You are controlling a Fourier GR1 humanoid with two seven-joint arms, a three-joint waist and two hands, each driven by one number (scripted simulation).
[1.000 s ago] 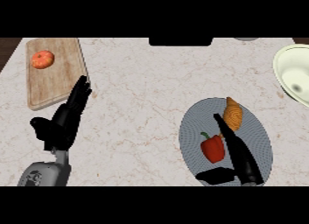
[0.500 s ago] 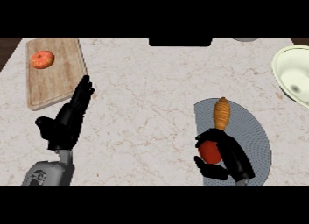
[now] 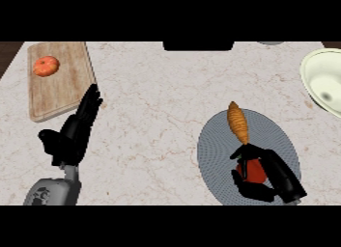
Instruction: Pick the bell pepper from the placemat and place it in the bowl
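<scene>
Now that my right hand (image 3: 267, 174) has curled round the red bell pepper (image 3: 254, 171) on the round grey placemat (image 3: 219, 159) by the table's near edge, lifting comes next; left hand (image 3: 74, 132) rests open.

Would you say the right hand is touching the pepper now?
Touching: in the head view the right hand has fingers and thumb curled round the red pepper on the placemat.

A pale marbled worktop (image 3: 165, 96) with faint brown veins fills nearly the whole view; a strip of dark brown wood (image 3: 0, 60) shows beyond its upper left edge and again at the upper right corner; a black block (image 3: 198, 46) sits at the far edge, with a small grey shape (image 3: 271, 43) just beside it; the light is even.
</scene>
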